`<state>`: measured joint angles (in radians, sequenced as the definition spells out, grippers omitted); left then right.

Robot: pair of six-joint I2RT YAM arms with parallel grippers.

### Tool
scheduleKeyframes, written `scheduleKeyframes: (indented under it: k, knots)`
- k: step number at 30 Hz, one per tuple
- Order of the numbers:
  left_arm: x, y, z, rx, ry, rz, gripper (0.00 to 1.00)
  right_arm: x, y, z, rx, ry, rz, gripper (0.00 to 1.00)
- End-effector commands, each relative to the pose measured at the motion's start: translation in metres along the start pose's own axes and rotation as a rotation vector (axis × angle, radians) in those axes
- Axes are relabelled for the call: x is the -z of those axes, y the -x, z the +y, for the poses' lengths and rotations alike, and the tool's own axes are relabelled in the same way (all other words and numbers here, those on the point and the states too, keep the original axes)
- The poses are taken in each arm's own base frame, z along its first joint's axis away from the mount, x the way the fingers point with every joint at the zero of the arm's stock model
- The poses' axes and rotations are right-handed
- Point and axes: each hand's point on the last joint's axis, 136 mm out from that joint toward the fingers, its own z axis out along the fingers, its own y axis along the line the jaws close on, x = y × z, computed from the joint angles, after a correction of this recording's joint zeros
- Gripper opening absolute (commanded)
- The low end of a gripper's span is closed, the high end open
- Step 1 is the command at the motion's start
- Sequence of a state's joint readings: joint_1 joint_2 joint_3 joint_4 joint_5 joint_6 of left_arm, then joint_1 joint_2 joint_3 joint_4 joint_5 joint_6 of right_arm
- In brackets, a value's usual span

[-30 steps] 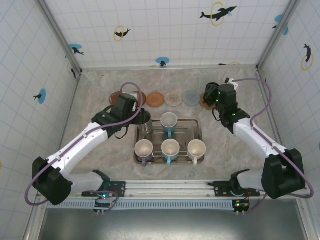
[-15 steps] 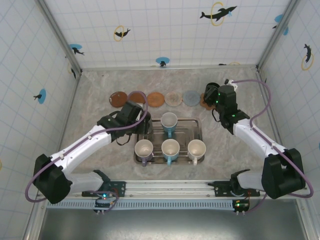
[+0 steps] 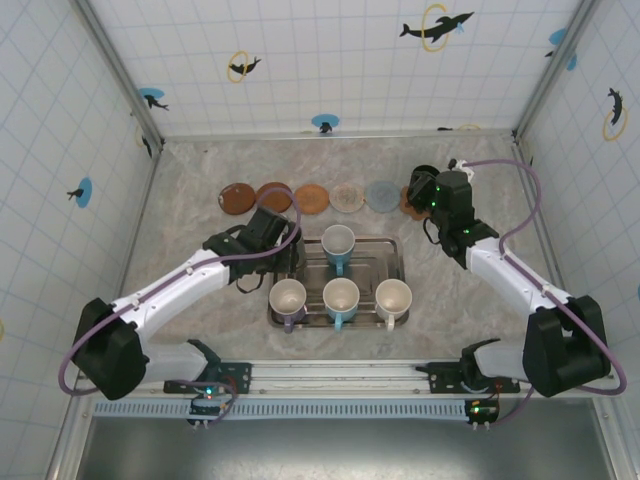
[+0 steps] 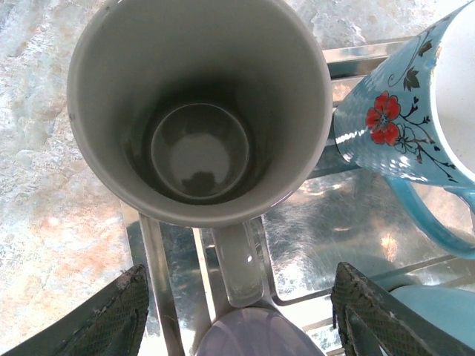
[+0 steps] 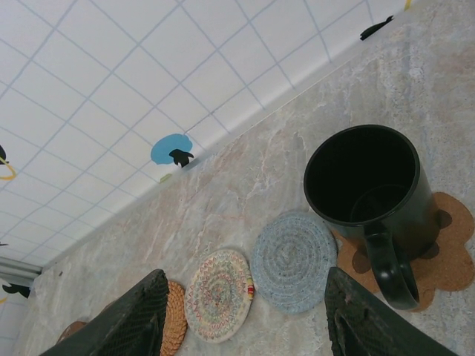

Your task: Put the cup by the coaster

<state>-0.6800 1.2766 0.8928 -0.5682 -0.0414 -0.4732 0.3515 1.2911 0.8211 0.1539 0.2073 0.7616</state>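
Metal is the tray point(image 3: 392, 250) in the middle of the marble table point(image 3: 200, 180). From above it carries four cups: a blue cup point(image 3: 338, 244) in its far row, and in its near row a white cup with a violet handle point(image 3: 288, 298), a second blue cup point(image 3: 341, 297) and a plain white cup point(image 3: 393, 297). Beyond the tray's far edge six coasters point(image 3: 311, 197) lie in one row, and a black mug point(image 3: 424, 179) stands on the last of them, beyond the tray's far right corner. The left gripper point(image 3: 285, 243) hangs over the tray's far left corner, and the right gripper point(image 3: 428, 197) is beyond the far right corner, just beside the black mug. The left wrist camera looks straight down into a grey cup point(image 4: 200, 111), upright and empty, at that far left corner of the tray. The blue cup, painted with red flowers, is close on its right; I cannot tell if they touch. The grey cup's handle point(image 4: 239, 259) points toward the camera and lies between the two fingers point(image 4: 122, 315), which stand wide apart with a gap on each side, so this gripper is open and holds nothing. The right wrist camera shows the black mug upright on a cork coaster point(image 5: 449, 237), with a blue-grey coaster point(image 5: 293, 261) and a woven many-coloured coaster point(image 5: 219, 293) next in the row. The right fingers point(image 5: 126, 326) are spread and bare: open, gripping nothing.
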Motion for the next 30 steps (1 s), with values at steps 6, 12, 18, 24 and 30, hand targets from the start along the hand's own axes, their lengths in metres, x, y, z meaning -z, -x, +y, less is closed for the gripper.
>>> scheduleKeyframes:
  k: [6, 12, 18, 24, 30]
  knots:
    - [-0.011, -0.007, 0.007, 0.020, 0.040, 0.017, 0.66, -0.003, 0.000, -0.001, -0.012, 0.007, -0.012, 0.58]
    - [-0.015, -0.009, 0.010, 0.029, 0.056, 0.023, 0.64, -0.006, -0.002, -0.001, -0.012, 0.008, -0.005, 0.58]
    - [-0.023, -0.011, 0.011, 0.033, 0.066, 0.038, 0.62, -0.007, -0.003, -0.002, -0.012, 0.009, -0.001, 0.58]
    - [-0.032, -0.011, 0.015, 0.041, 0.098, 0.050, 0.57, -0.007, -0.004, -0.005, -0.012, 0.001, -0.002, 0.57]
    - [-0.037, -0.009, 0.019, 0.059, 0.132, 0.049, 0.45, -0.009, -0.004, -0.007, -0.014, 0.001, 0.001, 0.57]
